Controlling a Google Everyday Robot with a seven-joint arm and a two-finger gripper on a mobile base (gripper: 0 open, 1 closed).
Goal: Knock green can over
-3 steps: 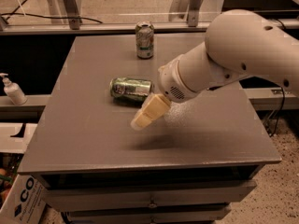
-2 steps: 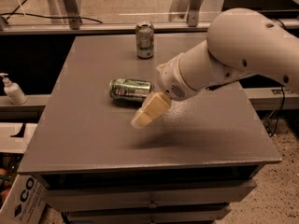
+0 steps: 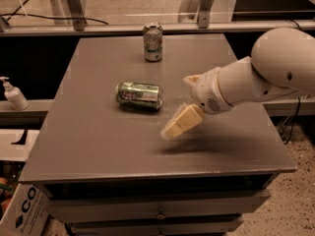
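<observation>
The green can (image 3: 139,95) lies on its side on the grey table (image 3: 98,146), left of centre, its silver top pointing left. My gripper (image 3: 178,124), cream-coloured at the end of a white arm (image 3: 256,80), hangs just above the table. It is to the right of and nearer than the can, a short gap away and not touching it. It holds nothing that I can see.
A mostly white and silver can (image 3: 153,42) stands upright near the table's far edge. A soap dispenser (image 3: 14,95) stands on a lower ledge to the left. A cardboard box (image 3: 22,208) sits on the floor at the lower left. Drawers run below the table's front edge.
The arm and gripper have moved to the right, away from the green can. The can lies on its side as before.
</observation>
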